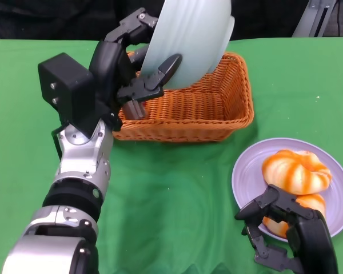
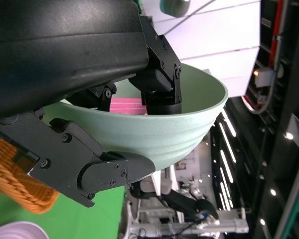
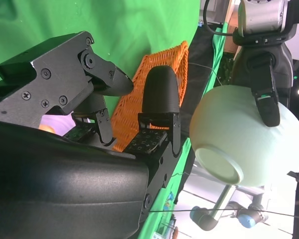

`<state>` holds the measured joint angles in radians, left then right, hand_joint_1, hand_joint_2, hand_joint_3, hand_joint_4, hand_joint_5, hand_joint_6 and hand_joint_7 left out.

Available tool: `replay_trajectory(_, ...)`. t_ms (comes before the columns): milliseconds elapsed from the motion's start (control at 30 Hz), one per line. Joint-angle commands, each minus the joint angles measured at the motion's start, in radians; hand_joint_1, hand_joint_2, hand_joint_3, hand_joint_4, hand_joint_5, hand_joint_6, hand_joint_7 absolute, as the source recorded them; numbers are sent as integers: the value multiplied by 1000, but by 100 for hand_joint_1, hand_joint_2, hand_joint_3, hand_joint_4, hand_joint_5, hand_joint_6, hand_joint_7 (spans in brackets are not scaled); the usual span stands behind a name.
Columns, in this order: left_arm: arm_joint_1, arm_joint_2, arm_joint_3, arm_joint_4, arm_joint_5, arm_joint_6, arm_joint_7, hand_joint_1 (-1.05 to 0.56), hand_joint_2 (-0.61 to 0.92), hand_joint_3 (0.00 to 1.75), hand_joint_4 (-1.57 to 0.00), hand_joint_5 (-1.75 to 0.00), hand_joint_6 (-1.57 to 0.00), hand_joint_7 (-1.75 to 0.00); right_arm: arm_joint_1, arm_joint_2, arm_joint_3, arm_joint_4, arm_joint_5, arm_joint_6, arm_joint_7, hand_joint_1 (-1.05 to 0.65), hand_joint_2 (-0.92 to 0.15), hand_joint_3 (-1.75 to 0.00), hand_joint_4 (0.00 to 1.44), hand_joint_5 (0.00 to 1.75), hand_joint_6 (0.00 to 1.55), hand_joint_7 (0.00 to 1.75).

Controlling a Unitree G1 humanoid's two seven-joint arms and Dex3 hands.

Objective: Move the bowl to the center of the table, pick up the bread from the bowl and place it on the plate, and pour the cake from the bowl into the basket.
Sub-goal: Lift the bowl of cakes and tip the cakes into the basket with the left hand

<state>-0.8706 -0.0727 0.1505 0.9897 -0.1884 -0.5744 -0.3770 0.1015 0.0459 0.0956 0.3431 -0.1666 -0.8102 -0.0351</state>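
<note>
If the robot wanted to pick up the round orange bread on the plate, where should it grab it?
Probably from above, around the sides of the top bread. It is a domed bun lying on another one on the purple plate, so its rounded flanks are free for fingers. The right hand is shut at the plate's near edge, closest to it; the left hand is busy holding the tipped bowl over the basket.

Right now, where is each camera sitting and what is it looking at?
Head view: from above the green table, showing left hand tipping the bowl over the basket, right hand by the plate with bread.
Right wrist view: behind the right hand, facing the bowl and basket.
Left wrist view: behind the left hand, close on the bowl, pink cake inside.
All three share the bowl and basket.
</note>
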Motion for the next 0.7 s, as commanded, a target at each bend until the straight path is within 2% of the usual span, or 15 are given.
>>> replay_trajectory(33, -23, -6, 9, -60, -28, 30, -2, -14, 72, 78, -74, -152, -76, -139, 19, -16, 0, -38, 18, 23, 11, -1, -60, -97, 79, 152, 72, 122)
replay_trajectory(300, -5, -32, 17, -176, -60, 152, 21, -14, 67, 90, -78, -150, -79, -136, 32, -25, -1, -95, 19, 67, 20, -3, -61, -96, 79, 150, 73, 121)
replay_trajectory(500, 18, -45, 31, -279, -153, 305, -27, -14, 67, 94, -80, -148, -79, -136, 45, -27, 2, -126, 35, 88, 36, -2, -61, -96, 79, 149, 74, 120)
replay_trajectory(700, 43, -61, 57, -387, -249, 495, 0, -11, 66, 94, -81, -146, -79, -140, 53, -33, 2, -137, 33, 90, 44, -2, -60, -96, 80, 148, 74, 121)
